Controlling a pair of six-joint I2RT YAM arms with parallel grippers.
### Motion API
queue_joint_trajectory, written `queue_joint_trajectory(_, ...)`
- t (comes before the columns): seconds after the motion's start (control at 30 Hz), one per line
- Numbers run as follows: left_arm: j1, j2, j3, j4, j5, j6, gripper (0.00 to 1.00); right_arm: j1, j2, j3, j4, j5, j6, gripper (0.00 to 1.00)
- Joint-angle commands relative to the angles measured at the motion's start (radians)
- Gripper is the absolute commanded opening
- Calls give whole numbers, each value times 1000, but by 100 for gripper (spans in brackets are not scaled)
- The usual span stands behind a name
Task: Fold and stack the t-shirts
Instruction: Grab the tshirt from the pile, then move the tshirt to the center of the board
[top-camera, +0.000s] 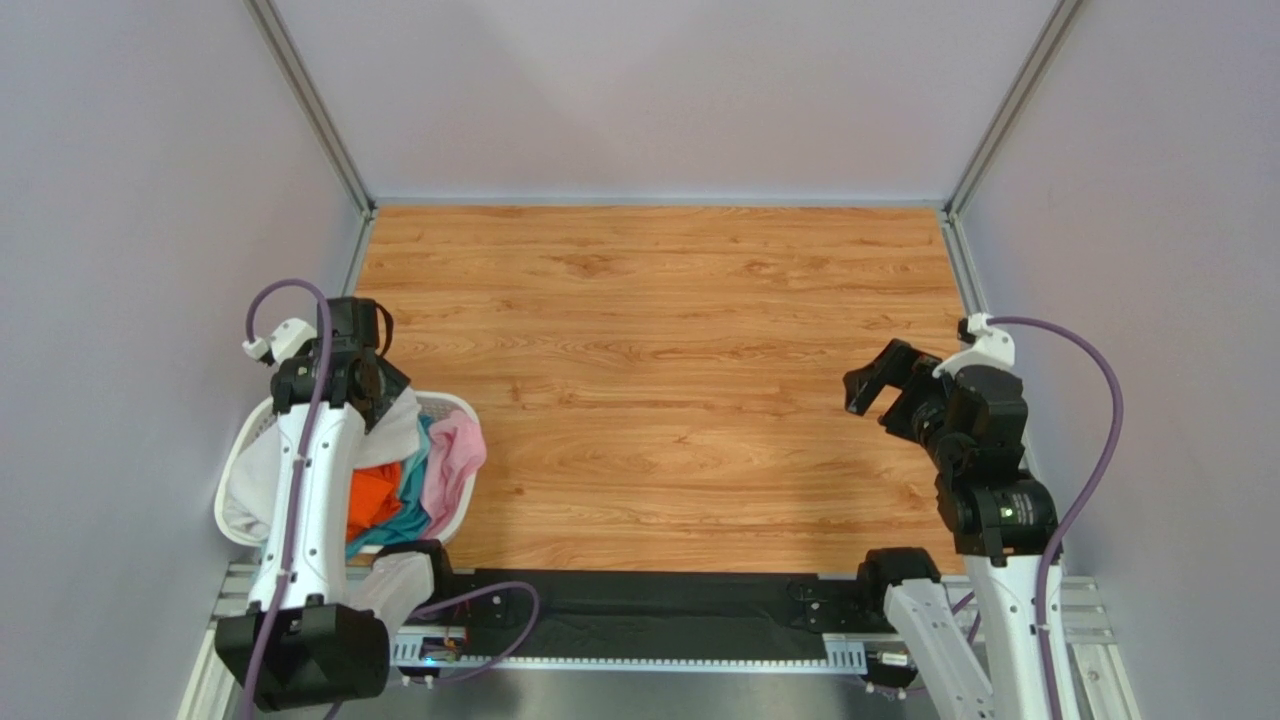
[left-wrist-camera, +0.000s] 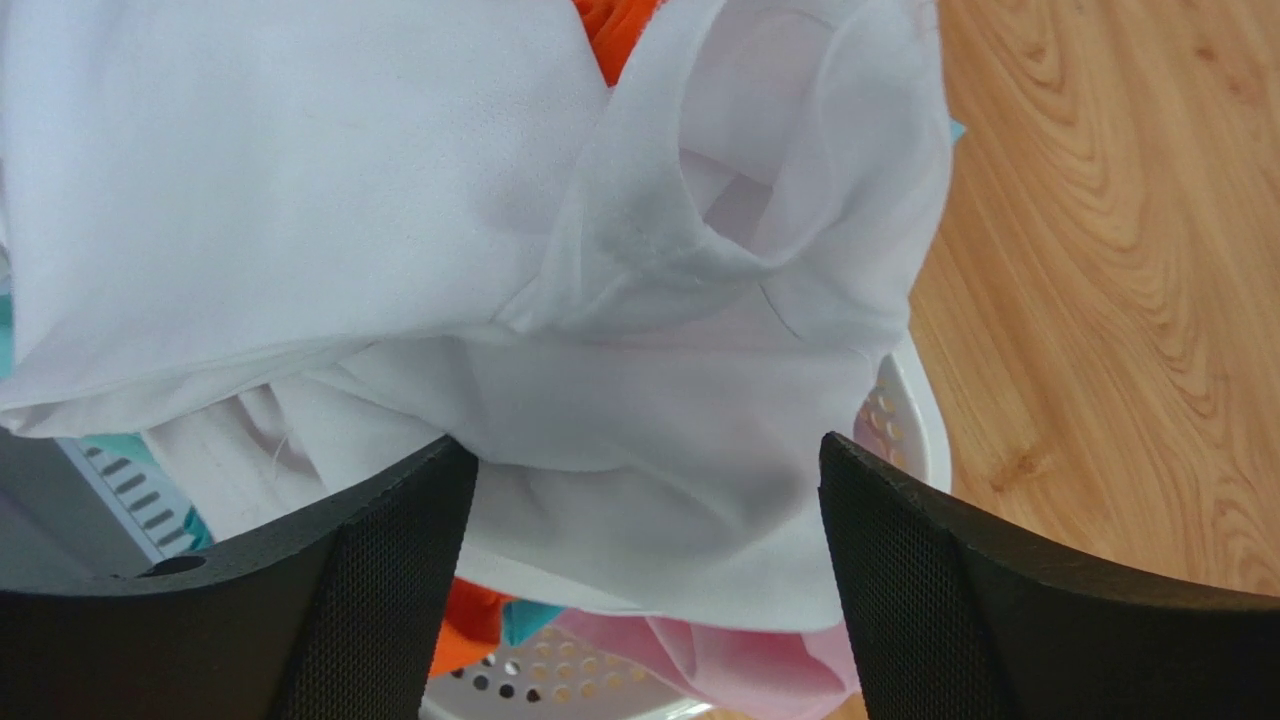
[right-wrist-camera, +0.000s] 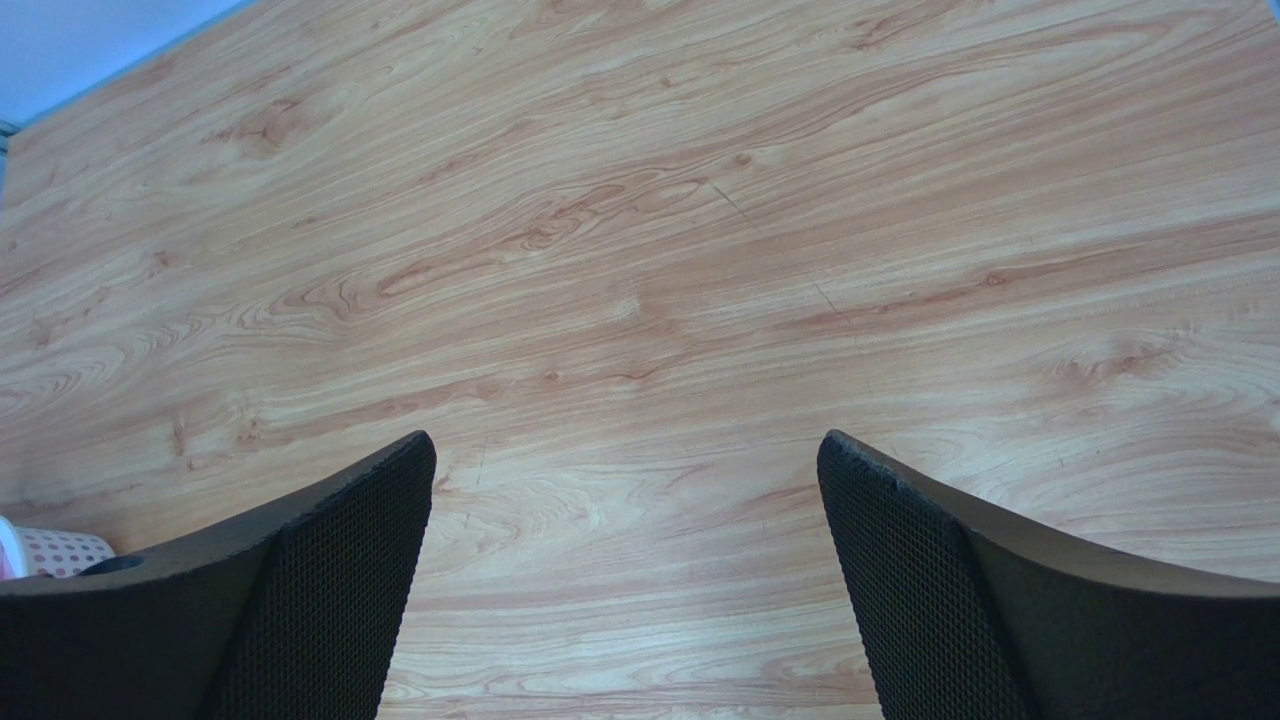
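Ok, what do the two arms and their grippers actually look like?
Both the left arm and the right arm have white links with black joint housings, and a purple cable loops along each. The left gripper and right gripper are black, with broad tapering fingers whose inner faces carry a fine mesh-like texture. No markings are legible.

4 tees (white (top-camera: 397, 437), orange (top-camera: 373, 497), teal (top-camera: 409, 515), pink (top-camera: 455, 458)), 1 basket (top-camera: 230, 518), 2 hands (left-wrist-camera: 648, 458) (right-wrist-camera: 627, 450)

Standing here, I can read nothing: no words, labels, brand marks or numbers show on the crumpled plain white cloth t-shirt (left-wrist-camera: 376, 195), the white perforated plastic laundry basket (left-wrist-camera: 559, 678) or the wood-grain bench (right-wrist-camera: 676, 300).
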Motion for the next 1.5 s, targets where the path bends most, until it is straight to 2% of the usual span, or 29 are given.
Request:
queue_joint_trajectory(0.0, 57, 43, -40, 68, 66, 26, 88, -3, 11, -5, 42, -11, -14, 100)
queue_joint_trajectory(0.07, 71, 60, -48, 84, 77, 35, 76, -3, 17, -5, 42, -14, -14, 100)
queue_joint_trajectory(0.1, 74, 80, -47, 82, 83, 32, 60, -3, 17, -6, 47, -14, -15, 100)
queue_joint_trajectory(0.17, 77, 97, -30, 58, 88, 23, 38, -5, 19, -11, 49, -13, -12, 100)
queue_joint_trajectory(0.2, 79, 96, -25, 52, 92, 20, 18, -5, 19, -11, 50, -14, -12, 100)
queue_joint_trajectory(0.3, 77, 70, 1, 35, 101, 20, 3, -3, 17, -13, 50, -23, -14, 100)
queue_joint_trajectory(0.53, 79, -33, 116, -46, 86, 35, 0, -5, 20, -13, 56, -54, -22, 100)
queue_joint_trajectory(0.83, 77, -107, 395, -51, 121, 141, 0, -3, -4, -2, 53, -75, -22, 100)
queue_joint_trajectory(0.93, 77, -92, 499, -4, 234, 173, 0, -5, -6, 9, 53, -80, -17, 100)
queue_joint_trajectory(1.03, 77, -64, 597, 58, 406, 203, 0, -3, -10, 20, 50, -83, -9, 100)
queue_joint_trajectory(1.17, 68, -36, 644, 202, 677, 203, 0, -3, -3, 32, 36, -103, 3, 100)
queue_joint_trajectory(1.27, -42, 8, 688, 283, 701, 206, 0, -3, 13, 47, 32, -105, 14, 100)
queue_joint_trajectory(1.3, -150, 25, 703, 301, 683, 235, 0, -3, 16, 50, 29, -105, 15, 100)
queue_joint_trajectory(1.4, -347, 111, 789, 314, 632, 281, 0, -3, 25, 66, 29, -100, 23, 100)
queue_joint_trajectory(1.47, -405, 177, 851, 326, 667, 293, 0, -3, 26, 76, 27, -85, 25, 100)
